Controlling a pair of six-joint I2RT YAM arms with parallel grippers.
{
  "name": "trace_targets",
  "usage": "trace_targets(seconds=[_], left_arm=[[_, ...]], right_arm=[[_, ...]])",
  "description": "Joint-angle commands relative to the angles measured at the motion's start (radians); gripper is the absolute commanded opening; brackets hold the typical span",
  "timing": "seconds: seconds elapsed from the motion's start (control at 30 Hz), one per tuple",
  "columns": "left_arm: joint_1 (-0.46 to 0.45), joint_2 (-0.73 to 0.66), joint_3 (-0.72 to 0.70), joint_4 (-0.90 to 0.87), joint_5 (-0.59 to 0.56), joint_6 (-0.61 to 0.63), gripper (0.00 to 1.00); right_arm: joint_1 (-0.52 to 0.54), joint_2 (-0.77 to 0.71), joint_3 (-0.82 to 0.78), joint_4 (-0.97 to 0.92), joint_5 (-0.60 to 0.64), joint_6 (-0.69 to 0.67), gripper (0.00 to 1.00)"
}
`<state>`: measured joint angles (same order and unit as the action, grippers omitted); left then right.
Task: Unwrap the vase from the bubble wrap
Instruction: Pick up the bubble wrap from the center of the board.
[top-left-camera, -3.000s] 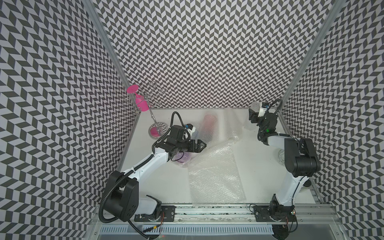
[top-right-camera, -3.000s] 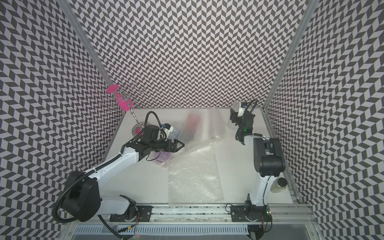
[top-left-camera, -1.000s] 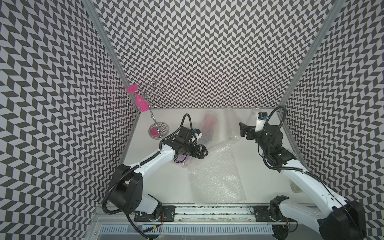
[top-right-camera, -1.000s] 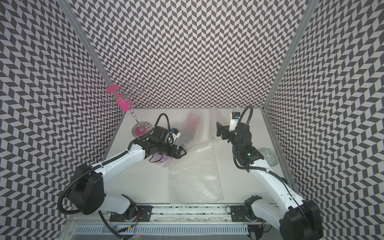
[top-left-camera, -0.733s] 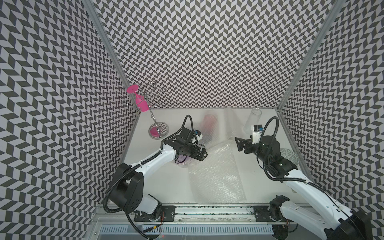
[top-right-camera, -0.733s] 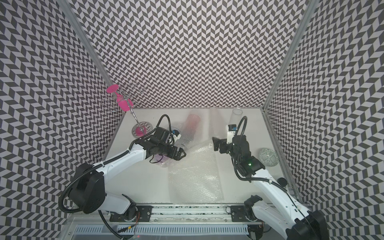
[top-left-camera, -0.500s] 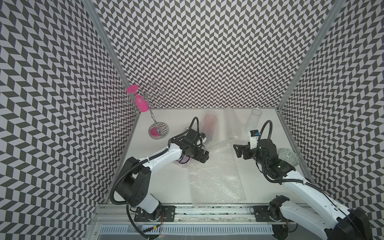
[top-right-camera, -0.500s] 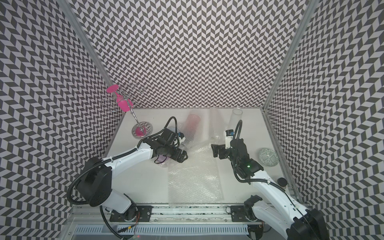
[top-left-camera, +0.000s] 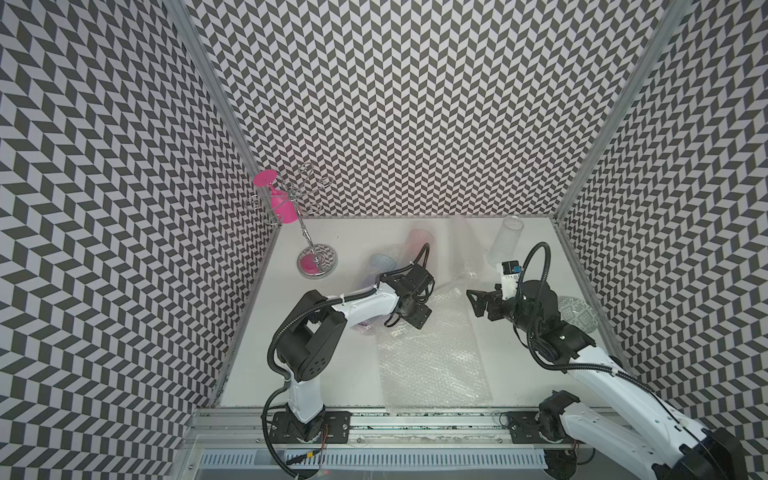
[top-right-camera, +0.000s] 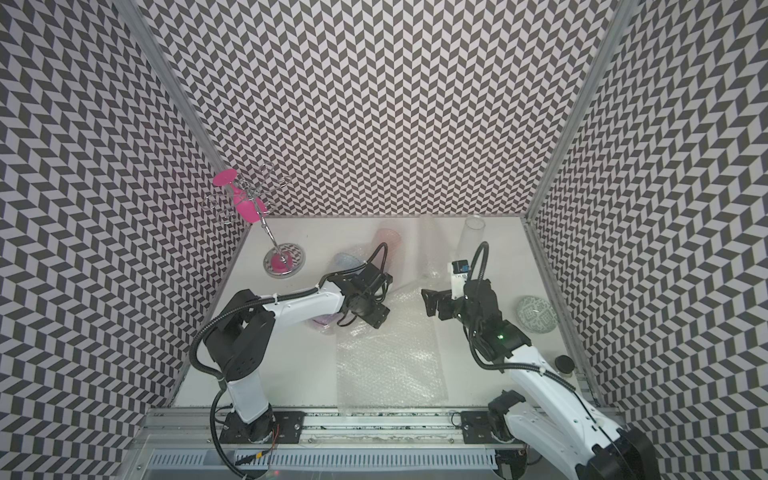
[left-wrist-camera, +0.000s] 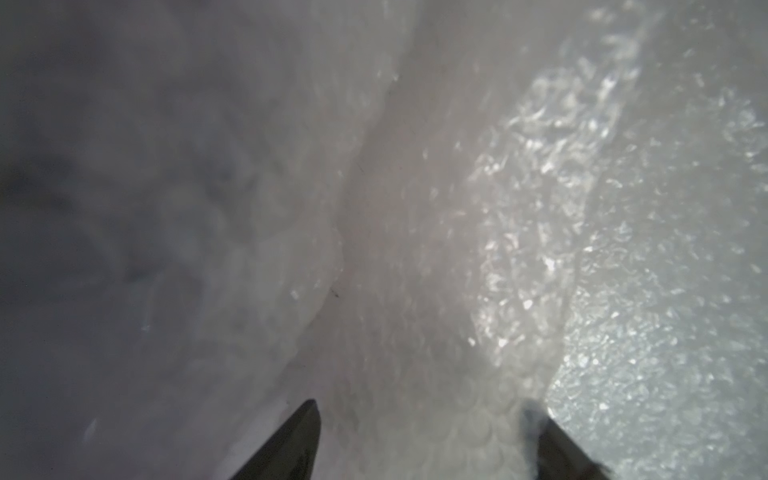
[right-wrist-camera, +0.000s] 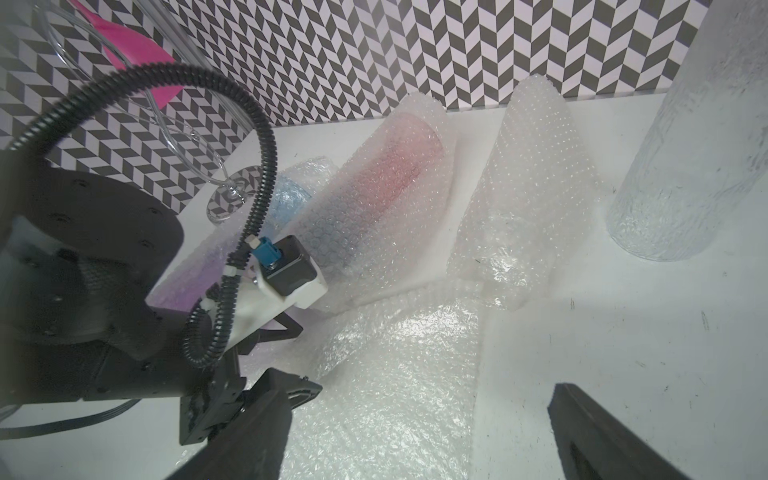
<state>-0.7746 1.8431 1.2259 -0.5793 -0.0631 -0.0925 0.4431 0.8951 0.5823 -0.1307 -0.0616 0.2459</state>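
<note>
Mid-frame, the left gripper (top-left-camera: 417, 321) straddles a bubble wrap (top-left-camera: 432, 365) fold, grip unclear; right of centre, the right gripper (top-left-camera: 477, 303) gapes wide, empty.

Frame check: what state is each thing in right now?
bubble wrap: spread flat, far end rumpled.
left gripper: jaws apart, astride a ridge of the bubble wrap.
right gripper: open, empty.
red vase: wrapped, lying down.
blue vase: wrapped.
clear vase: unwrapped, upright.
pink glass: hanging upside down on the rack.
</note>
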Motion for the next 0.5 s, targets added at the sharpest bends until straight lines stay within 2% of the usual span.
trace_targets(seconds=[0.0,0.1,0.17,0.23,0.3,0.4,0.47], left_arm=[[-0.028,0.005,0.025,-0.007,-0.104,-0.013,0.59],[-0.045,0.0,0.031,-0.015,-0.166,-0.025,0.57],[-0.055,0.001,0.041,-0.025,-0.208,-0.035,0.41],[-0.057,0.001,0.051,-0.034,-0.224,-0.038,0.3],[-0.06,-0.014,0.061,-0.043,-0.224,-0.038,0.22],[-0.079,-0.076,0.064,-0.032,-0.177,-0.016,0.0],[-0.082,-0.125,0.071,-0.048,-0.132,-0.029,0.0]], right_arm=[[0.005,-0.046,-0.021,0.026,-0.003,-0.022,0.99],[0.005,-0.07,-0.029,0.024,-0.003,-0.028,0.99],[0.004,-0.082,-0.035,0.027,-0.001,-0.027,0.99],[0.004,-0.089,-0.035,0.03,-0.003,-0.028,0.99],[0.005,-0.088,-0.027,0.029,-0.007,-0.034,0.99],[0.005,-0.084,-0.022,0.026,-0.006,-0.055,0.99],[0.005,-0.085,-0.022,0.025,0.003,-0.067,0.99]])
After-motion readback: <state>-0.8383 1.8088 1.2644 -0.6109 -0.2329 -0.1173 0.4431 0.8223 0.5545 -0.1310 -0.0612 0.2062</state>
